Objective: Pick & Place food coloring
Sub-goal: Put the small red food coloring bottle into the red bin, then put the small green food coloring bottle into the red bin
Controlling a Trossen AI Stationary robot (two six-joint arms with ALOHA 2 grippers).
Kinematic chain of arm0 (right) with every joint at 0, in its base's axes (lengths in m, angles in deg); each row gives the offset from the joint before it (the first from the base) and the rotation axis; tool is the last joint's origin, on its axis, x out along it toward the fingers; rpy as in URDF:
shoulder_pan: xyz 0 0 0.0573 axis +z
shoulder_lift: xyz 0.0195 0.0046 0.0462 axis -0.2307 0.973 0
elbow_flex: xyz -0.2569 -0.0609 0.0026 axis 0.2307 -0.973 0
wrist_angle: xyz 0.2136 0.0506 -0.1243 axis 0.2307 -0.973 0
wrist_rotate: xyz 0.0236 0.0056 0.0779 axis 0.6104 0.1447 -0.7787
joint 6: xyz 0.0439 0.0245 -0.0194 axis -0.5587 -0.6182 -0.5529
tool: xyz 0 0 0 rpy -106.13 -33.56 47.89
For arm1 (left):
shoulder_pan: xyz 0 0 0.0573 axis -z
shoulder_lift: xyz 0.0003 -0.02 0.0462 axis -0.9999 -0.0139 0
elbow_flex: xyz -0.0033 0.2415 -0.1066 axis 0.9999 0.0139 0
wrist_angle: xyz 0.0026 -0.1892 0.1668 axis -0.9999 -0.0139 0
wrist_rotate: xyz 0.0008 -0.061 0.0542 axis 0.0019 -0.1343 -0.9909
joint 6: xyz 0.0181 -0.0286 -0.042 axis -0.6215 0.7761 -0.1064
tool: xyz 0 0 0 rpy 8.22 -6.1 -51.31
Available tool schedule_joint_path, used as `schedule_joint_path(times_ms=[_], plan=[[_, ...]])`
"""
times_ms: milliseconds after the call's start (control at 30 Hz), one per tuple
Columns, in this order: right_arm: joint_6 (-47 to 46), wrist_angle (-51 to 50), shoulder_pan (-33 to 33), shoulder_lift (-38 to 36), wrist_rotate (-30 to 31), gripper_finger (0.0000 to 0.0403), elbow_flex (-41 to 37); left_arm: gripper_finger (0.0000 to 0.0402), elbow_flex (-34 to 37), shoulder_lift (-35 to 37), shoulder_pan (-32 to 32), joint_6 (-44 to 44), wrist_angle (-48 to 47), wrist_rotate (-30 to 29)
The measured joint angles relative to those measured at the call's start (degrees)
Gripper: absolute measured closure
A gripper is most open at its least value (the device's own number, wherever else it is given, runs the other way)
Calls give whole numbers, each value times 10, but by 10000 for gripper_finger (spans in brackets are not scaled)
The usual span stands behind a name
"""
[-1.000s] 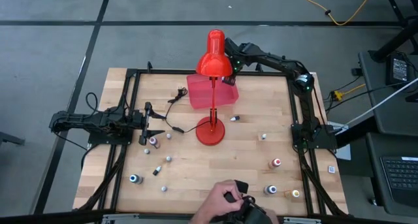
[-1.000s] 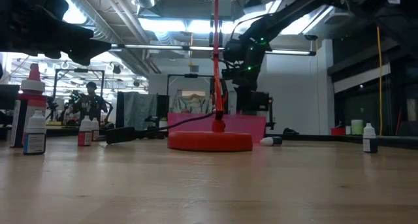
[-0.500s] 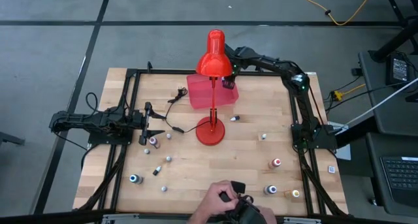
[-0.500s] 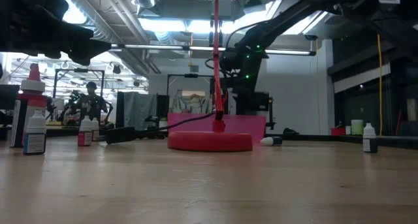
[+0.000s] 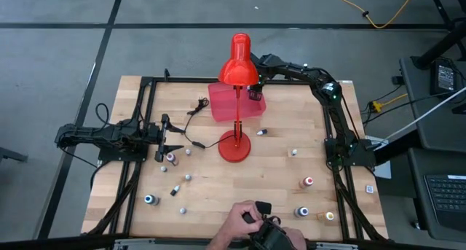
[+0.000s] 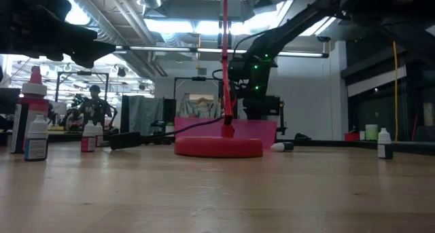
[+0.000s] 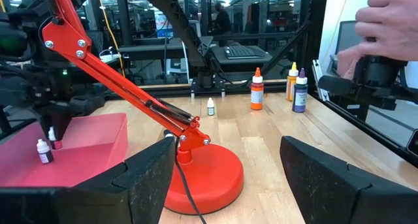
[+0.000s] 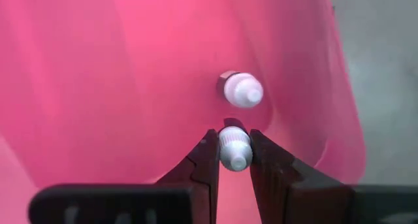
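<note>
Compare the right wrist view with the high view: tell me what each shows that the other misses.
Only the right wrist view shows the right gripper shut on a small white-capped bottle, with a second bottle standing upright in the tray below. Only the high view shows the left gripper open near the left edge, bottles scattered on the table, the red lamp and a person's hand. Both show the pink tray.
</note>
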Motion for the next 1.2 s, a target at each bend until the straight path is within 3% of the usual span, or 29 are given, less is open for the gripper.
schedule_joint_path(times_ms=[367,867,1200], plan=[[0,14,0,12,0,332,-2,130,0,0,0,0,0,0],[-2,15,0,12,0,246,-1,128,0,0,0,0,0,0],[-18,-40,0,11,0,242,75,129,0,0,0,0,0,0]])
